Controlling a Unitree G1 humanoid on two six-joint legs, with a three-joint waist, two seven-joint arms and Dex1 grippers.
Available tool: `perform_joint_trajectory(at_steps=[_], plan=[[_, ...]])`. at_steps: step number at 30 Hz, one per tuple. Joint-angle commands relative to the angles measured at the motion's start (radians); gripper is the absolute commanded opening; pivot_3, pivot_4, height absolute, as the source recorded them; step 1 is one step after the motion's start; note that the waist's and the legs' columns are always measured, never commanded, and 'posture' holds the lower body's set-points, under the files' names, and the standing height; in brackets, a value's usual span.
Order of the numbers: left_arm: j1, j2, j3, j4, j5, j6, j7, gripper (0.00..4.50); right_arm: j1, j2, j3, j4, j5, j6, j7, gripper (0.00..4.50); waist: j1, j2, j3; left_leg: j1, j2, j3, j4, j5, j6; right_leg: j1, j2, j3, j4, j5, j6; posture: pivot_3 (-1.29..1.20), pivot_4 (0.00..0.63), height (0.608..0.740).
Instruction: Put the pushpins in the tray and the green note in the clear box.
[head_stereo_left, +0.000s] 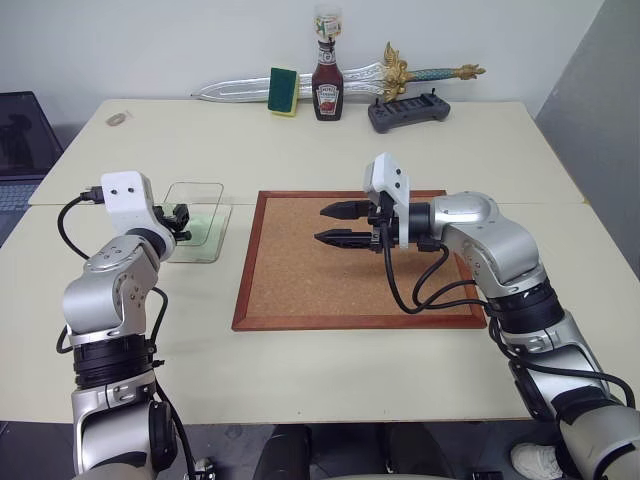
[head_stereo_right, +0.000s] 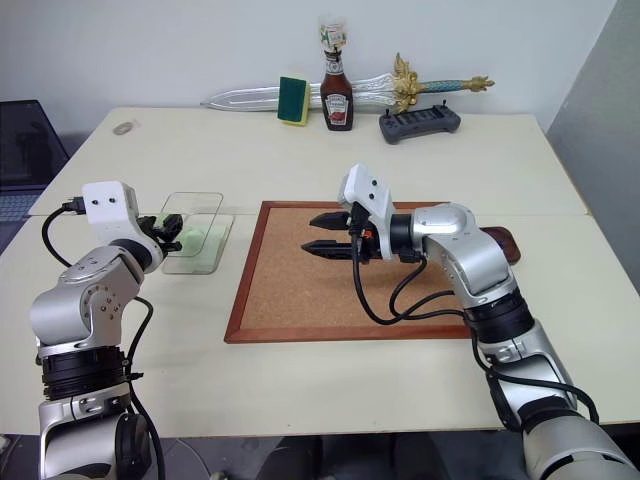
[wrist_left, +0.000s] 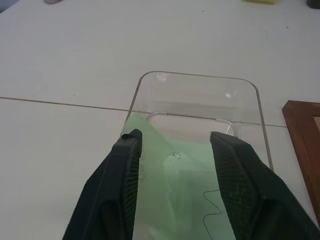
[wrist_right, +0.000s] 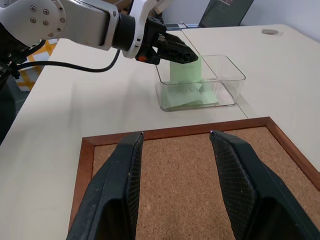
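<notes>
The clear box (head_stereo_left: 208, 200) stands on the table left of the corkboard. The green note (wrist_left: 180, 170) is inside it, partly flat on the floor and partly leaning up against one wall (wrist_right: 186, 75). My left gripper (wrist_left: 176, 136) is at the box's near end, open, with its fingers apart over the note and nothing pinched. Over the corkboard's middle my right gripper (head_stereo_left: 332, 224) hangs open and empty, pointing left. The dark reddish-brown tray (head_stereo_right: 505, 243) peeks out behind my right forearm, at the board's right edge. The pushpins are out of view.
The wood-framed corkboard (head_stereo_left: 350, 270) fills the table's centre. Along the far edge lie a toy sword (head_stereo_left: 240, 88), a green-and-yellow sponge (head_stereo_left: 284, 90), a ketchup bottle (head_stereo_left: 327, 85) and a black controller (head_stereo_left: 408, 110). A small round thing (head_stereo_left: 117, 118) sits at the far left.
</notes>
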Motion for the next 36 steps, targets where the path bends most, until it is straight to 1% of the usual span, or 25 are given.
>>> perform_joint_trajectory(at_steps=[1, 3, 5, 8, 9, 11, 13, 15, 17, 19, 21, 27, 32, 36], plan=[[-0.001, 0.033, -0.020, -0.088, 0.030, -0.065, -0.023, 3.16, 0.004, -0.001, -0.023, -0.045, 0.011, -0.011, -0.003, 2.24, 0.000, 0.000, 0.000, 0.000, 0.000, 0.000, 0.000, 0.000, 0.000, 0.000, 0.000, 0.000, 0.000, 0.000, 0.000, 0.00, 0.150, 0.740], [0.013, 0.063, -0.043, -0.147, 0.069, -0.151, -0.045, 3.56, 0.019, -0.005, -0.032, -0.059, 0.014, -0.016, -0.011, 2.24, 0.000, 0.000, 0.000, 0.000, 0.000, 0.000, 0.000, 0.000, 0.000, 0.000, 0.000, 0.000, 0.000, 0.000, 0.000, 0.00, 0.150, 0.740], [0.036, 0.088, -0.050, -0.230, 0.082, -0.231, -0.084, 3.56, 0.044, -0.014, -0.045, -0.084, 0.021, -0.016, -0.014, 2.24, 0.000, 0.000, 0.000, -0.001, 0.000, 0.000, 0.000, 0.000, 0.000, 0.000, 0.000, 0.000, 0.000, 0.000, 0.000, 0.00, 0.150, 0.740], [0.080, 0.084, -0.034, -0.358, 0.022, -0.214, -0.127, 3.56, 0.086, -0.024, -0.078, -0.114, 0.024, -0.009, -0.046, 2.24, 0.001, 0.000, 0.000, -0.008, 0.000, 0.000, 0.000, 0.000, 0.000, -0.006, 0.000, 0.000, 0.000, 0.000, -0.001, 0.00, 0.150, 0.740], [0.095, 0.075, -0.032, -0.392, -0.008, -0.195, -0.143, 3.56, 0.100, -0.031, -0.093, -0.121, 0.026, -0.003, -0.056, 2.24, 0.001, 0.000, 0.000, -0.010, 0.000, 0.000, 0.001, 0.000, -0.001, -0.008, -0.001, 0.000, 0.000, 0.002, -0.003, 0.00, 0.150, 0.740], [0.136, 0.053, -0.046, -0.458, -0.074, -0.139, -0.179, 3.56, 0.135, -0.055, -0.125, -0.123, 0.017, -0.011, -0.075, 2.24, 0.001, 0.000, 0.000, -0.011, 0.000, 0.001, 0.001, 0.000, -0.001, -0.009, -0.001, 0.000, 0.000, 0.002, -0.003, 0.00, 0.150, 0.740], [0.176, 0.020, -0.094, -0.530, -0.070, -0.162, -0.178, 3.56, 0.172, -0.083, -0.154, -0.118, 0.003, -0.021, -0.095, 2.24, 0.001, 0.000, 0.000, -0.011, 0.000, 0.001, 0.001, 0.000, -0.001, -0.009, -0.001, 0.000, 0.000, 0.002, -0.003, 0.00, 0.150, 0.740], [0.215, -0.030, -0.116, -0.598, -0.108, -0.114, -0.155, 3.56, 0.217, -0.110, -0.169, -0.122, -0.013, -0.039, -0.108, 2.24, 0.004, 0.000, 0.000, -0.011, 0.000, 0.001, 0.001, 0.000, 0.000, -0.008, -0.001, 0.000, 0.000, 0.002, -0.003, 0.00, 0.150, 0.740], [0.262, -0.063, -0.151, -0.635, -0.115, -0.101, -0.156, 3.56, 0.264, -0.126, -0.183, -0.131, -0.020, -0.058, -0.123, 2.24, 0.004, 0.000, 0.000, -0.012, 0.000, 0.001, 0.002, 0.000, 0.000, -0.008, -0.001, 0.000, 0.000, 0.003, -0.003, 0.00, 0.150, 0.740], [0.313, -0.105, -0.187, -0.643, -0.120, -0.133, -0.170, 3.56, 0.307, -0.118, -0.202, -0.121, -0.041, -0.093, -0.175, 2.24, 0.002, 0.000, 0.000, -0.012, 0.000, 0.002, 0.002, 0.000, 0.000, -0.008, 0.000, 0.000, 0.000, 0.003, -0.003, 0.00, 0.150, 0.740], [0.344, -0.128, -0.206, -0.638, -0.116, -0.144, -0.171, 3.56, 0.331, -0.103, -0.212, -0.111, -0.065, -0.127, -0.224, 2.24, -0.005, 0.000, 0.000, -0.011, 0.001, 0.003, 0.002, 0.000, 0.000, -0.008, 0.000, 0.001, 0.001, 0.003, -0.003, 0.00, 0.150, 0.740], [0.411, -0.136, -0.214, -0.593, -0.107, -0.189, -0.212, 3.56, 0.354, -0.046, -0.225, -0.075, -0.094, -0.202, -0.313, 2.24, -0.011, 0.000, 0.000, -0.009, 0.001, 0.003, 0.001, 0.001, 0.003, -0.007, 0.001, 0.002, 0.003, 0.003, -0.002, 0.00, 0.150, 0.740], [0.420, -0.125, -0.193, -0.548, -0.111, -0.225, -0.244, 3.56, 0.350, -0.035, -0.214, -0.044, -0.107, -0.256, -0.324, 2.24, -0.003, 0.000, 0.000, -0.009, 0.001, 0.003, 0.001, 0.001, 0.002, -0.007, 0.001, 0.001, 0.002, 0.003, -0.002, 0.00, 0.150, 0.740], [0.415, -0.113, -0.204, -0.526, -0.105, -0.261, -0.277, 3.56, 0.370, -0.054, -0.201, -0.038, -0.108, -0.277, -0.286, 2.24, 0.000, 0.000, 0.000, -0.009, 0.001, 0.003, 0.001, 0.002, 0.002, -0.007, 0.001, 0.001, 0.001, 0.003, -0.002, 0.00, 0.150, 0.740]])
